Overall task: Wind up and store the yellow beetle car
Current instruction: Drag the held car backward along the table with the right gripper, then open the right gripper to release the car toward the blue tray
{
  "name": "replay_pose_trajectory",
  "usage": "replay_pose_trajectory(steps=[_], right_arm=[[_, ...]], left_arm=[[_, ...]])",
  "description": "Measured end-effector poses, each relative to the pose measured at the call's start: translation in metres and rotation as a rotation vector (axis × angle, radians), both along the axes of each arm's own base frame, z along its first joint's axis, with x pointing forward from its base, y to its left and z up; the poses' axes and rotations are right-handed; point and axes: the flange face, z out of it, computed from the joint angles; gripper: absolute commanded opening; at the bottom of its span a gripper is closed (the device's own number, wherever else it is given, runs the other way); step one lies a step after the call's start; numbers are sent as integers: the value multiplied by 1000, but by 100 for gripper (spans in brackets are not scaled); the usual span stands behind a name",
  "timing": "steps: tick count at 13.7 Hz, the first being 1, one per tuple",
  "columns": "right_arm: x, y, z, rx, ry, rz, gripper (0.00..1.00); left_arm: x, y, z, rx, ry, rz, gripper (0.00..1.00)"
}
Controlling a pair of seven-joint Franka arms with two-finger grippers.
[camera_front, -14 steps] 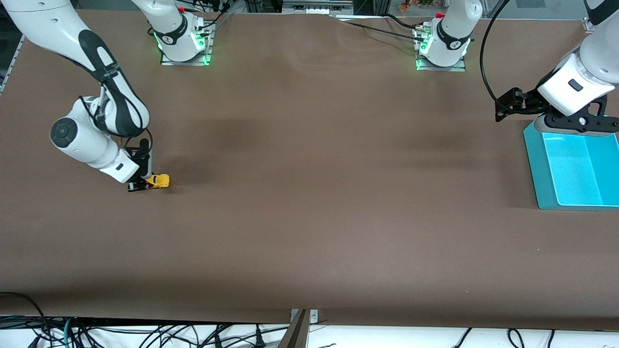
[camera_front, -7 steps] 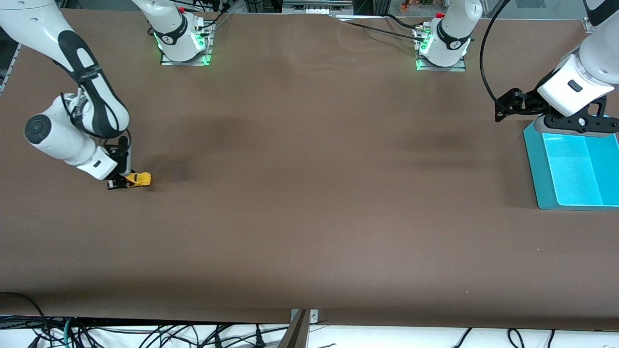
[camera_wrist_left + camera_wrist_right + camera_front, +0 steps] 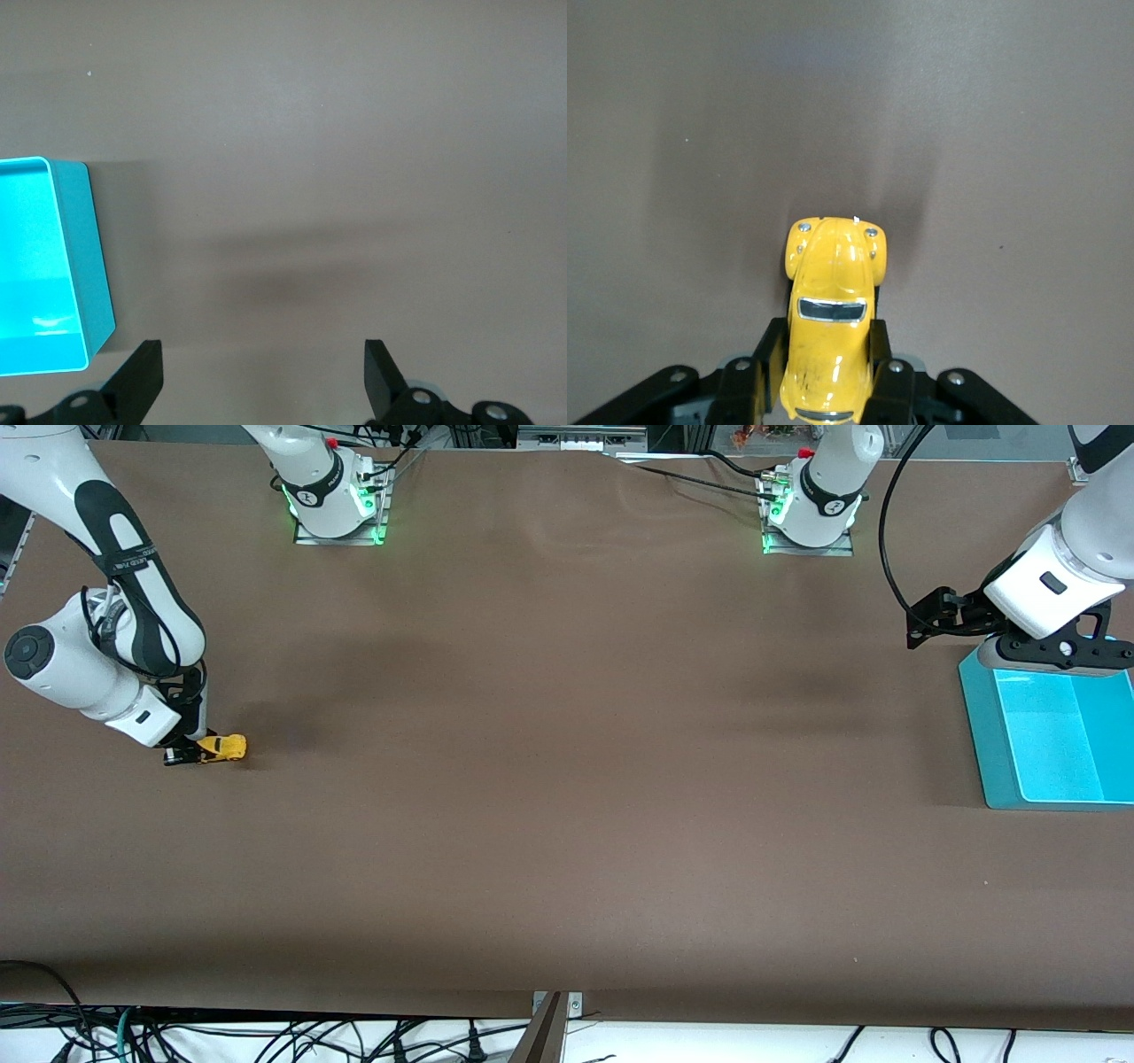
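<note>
The yellow beetle car (image 3: 222,748) sits low on the brown table at the right arm's end, gripped at its rear by my right gripper (image 3: 197,753). In the right wrist view the car (image 3: 831,319) fills the space between the two black fingers (image 3: 879,354), which press on both its sides, its nose pointing away from the wrist. My left gripper (image 3: 263,381) is open and empty, hovering at the farther rim of the teal bin (image 3: 1050,731).
The teal bin (image 3: 49,266) stands at the left arm's end of the table. Both arm bases (image 3: 335,496) stand at the edge farthest from the front camera. Cables hang below the near edge.
My right gripper has dragged the yellow car along the table toward the right arm's end, away from the bin. The left arm has not moved.
</note>
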Motion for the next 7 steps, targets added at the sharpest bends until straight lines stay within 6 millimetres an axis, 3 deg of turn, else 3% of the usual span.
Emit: replay_pose_trajectory(steps=[2,3,4,7], right_arm=[[-1,1,-1,3,8,4,62],[-1,1,-2,5,15,9,77],[-1,3,-2,7,18,13,100],[7,16,2,25,42,37,100]], left_arm=[[0,1,0,0,1,2,100],[0,2,0,0,2,3,100],[0,2,-1,0,3,4,100],[0,3,-1,0,6,5,100]])
